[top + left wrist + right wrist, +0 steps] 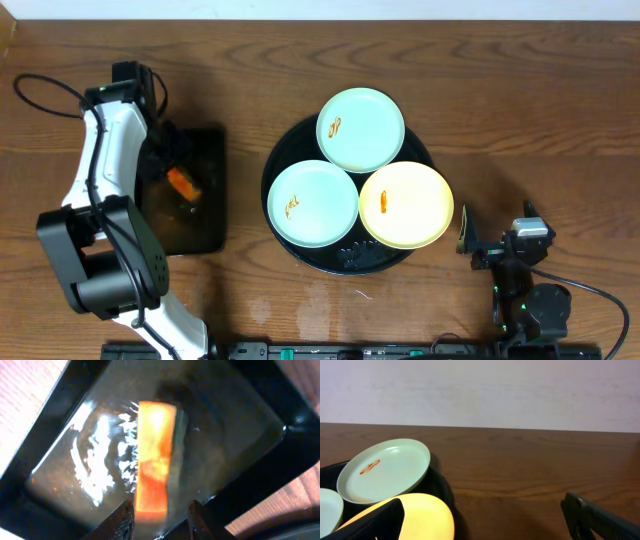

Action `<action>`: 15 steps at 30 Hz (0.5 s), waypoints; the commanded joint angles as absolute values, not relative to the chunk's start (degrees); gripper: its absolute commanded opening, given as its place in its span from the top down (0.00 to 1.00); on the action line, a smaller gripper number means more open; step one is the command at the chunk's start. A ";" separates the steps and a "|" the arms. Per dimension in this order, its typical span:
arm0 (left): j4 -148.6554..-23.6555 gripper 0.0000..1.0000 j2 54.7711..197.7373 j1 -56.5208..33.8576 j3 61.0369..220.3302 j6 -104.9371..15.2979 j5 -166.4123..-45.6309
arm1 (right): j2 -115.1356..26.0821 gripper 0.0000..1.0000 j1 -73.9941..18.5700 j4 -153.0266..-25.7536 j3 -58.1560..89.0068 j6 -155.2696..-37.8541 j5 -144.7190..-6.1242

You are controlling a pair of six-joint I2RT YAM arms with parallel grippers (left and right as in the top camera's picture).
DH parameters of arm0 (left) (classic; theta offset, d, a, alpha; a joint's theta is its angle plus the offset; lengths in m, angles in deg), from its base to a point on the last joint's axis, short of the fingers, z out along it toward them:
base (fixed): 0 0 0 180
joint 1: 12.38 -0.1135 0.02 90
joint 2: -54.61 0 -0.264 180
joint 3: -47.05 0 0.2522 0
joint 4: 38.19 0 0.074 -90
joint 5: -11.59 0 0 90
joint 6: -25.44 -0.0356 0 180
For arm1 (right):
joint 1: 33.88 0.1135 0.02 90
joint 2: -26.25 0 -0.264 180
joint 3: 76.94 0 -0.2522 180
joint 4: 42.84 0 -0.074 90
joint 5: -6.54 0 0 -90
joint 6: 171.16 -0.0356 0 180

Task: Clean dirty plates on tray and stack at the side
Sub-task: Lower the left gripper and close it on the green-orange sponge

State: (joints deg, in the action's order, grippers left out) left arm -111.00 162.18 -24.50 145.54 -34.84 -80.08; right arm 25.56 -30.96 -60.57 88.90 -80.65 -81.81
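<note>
The table point(520, 110) surrounds the tray point(345, 262), whose plates point(313, 203) touch and overhang its rim.

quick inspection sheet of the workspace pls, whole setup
surface: wooden table, bare wood around the trays
job's things: round tray holds back mint plate, front mint plate and yellow plate, each with an orange smear, none stacked
also for the job: rectangular tray with orange sponge
grippers: left gripper over the sponge, jaws open; right gripper beside the round tray, jaws open, empty
cables: black cable loops by left arm; second cable trails from right arm
surroundings: pale wall behind the table
</note>
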 commanded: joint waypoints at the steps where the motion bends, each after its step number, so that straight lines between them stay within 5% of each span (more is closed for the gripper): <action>1: -109.68 0.65 164.38 -24.54 144.33 -35.56 -79.05 | 25.86 0.01 -31.26 -60.77 88.98 -80.23 -81.92; 4: -107.59 0.64 166.15 -24.57 141.34 -35.39 -79.05 | 25.86 0.01 -31.26 -60.79 88.98 -80.23 -81.92; 11: -104.90 0.35 168.38 -24.57 137.32 -35.41 -78.98 | 25.86 0.01 -31.26 -60.77 88.98 -80.21 -81.92; 15: -104.90 0.32 169.28 -24.57 137.30 -35.41 -77.63 | 25.86 0.01 -31.26 -60.77 88.98 -80.23 -81.92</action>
State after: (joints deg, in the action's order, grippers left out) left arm -104.81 168.54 -24.54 137.43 -35.02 -79.44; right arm 25.56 -30.96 -60.57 88.90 -80.65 -81.81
